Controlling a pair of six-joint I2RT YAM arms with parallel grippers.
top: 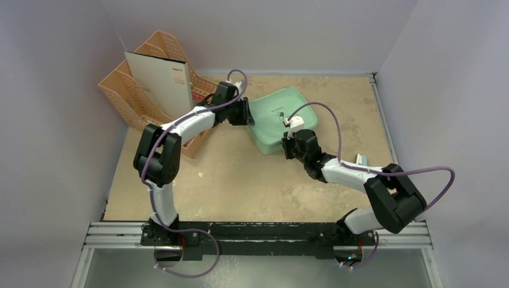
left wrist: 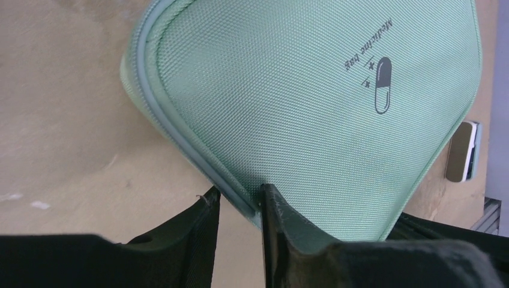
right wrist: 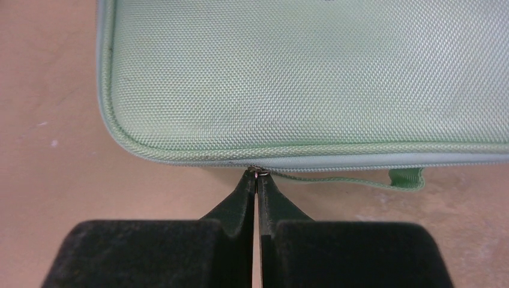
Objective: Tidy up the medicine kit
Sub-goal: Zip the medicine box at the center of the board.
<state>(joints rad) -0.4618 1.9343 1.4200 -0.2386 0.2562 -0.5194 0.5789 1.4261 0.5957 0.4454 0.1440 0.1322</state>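
Top view: closed mint-green medicine kit (top: 279, 117) lies flat on the table (top: 240, 180), far centre. Left wrist: left gripper (left wrist: 237, 191) is partly open around its piped corner, likely the firmest hold on soft, probably light fabric. Right wrist: right gripper (right wrist: 257, 177), closed tight, nips the tiny, slippery-looking zipper pull (right wrist: 257, 171).

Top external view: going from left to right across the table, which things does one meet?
Peach plastic lattice desk organizer → mint-green fabric zippered medicine kit → small white-and-blue flat box.

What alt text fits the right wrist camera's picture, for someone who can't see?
The black right gripper is pinched shut on a metal zipper pull at the edge of a mint-green woven fabric case lying on a tan tabletop.
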